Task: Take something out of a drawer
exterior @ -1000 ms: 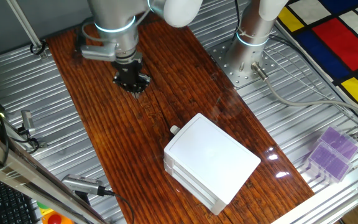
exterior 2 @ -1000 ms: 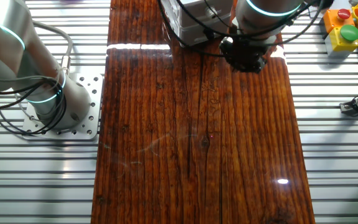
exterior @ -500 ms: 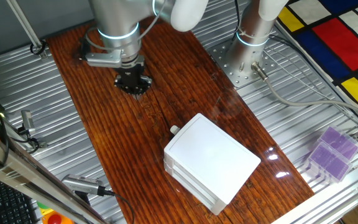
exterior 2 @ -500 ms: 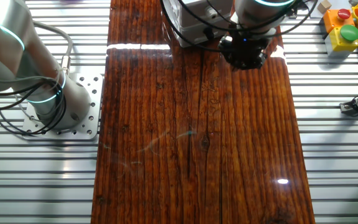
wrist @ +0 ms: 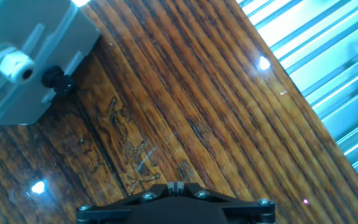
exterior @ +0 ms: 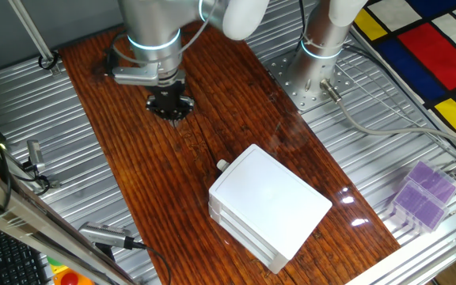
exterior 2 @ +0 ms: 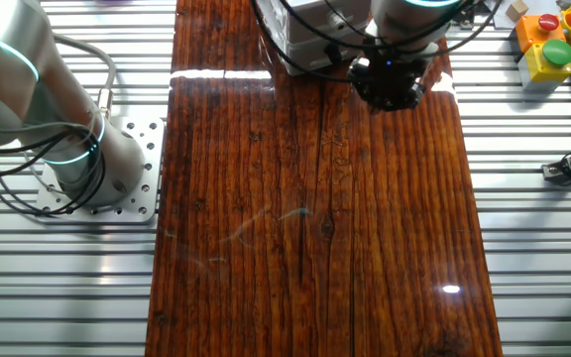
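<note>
Dark wood planks make up the table, set among ribbed metal, and the white two-drawer unit sits on it toward one end. Its upper drawer is pushed fully in, with the small white knob poking out from the front; in the hand view the knob appears at the upper left, well off centre. The lump to be fetched is nowhere in sight, so presumably it lies inside the closed drawer.

The claw hangs over bare wood, well apart from the unit, pointing down. It is clenched; the fixed views show it as a dark cluster, and the hand view shows the black base.

Risks from here, as a judgement:
- The knob is small and off-axis, so a poorly lined-up approach could miss it or pinch only its edge and slip off.
- The unit looks light and stands loose on smooth wood, so a pull on the knob may drag the whole box instead of sliding the drawer.
- Catching the lower drawer instead would open the wrong one.
</note>
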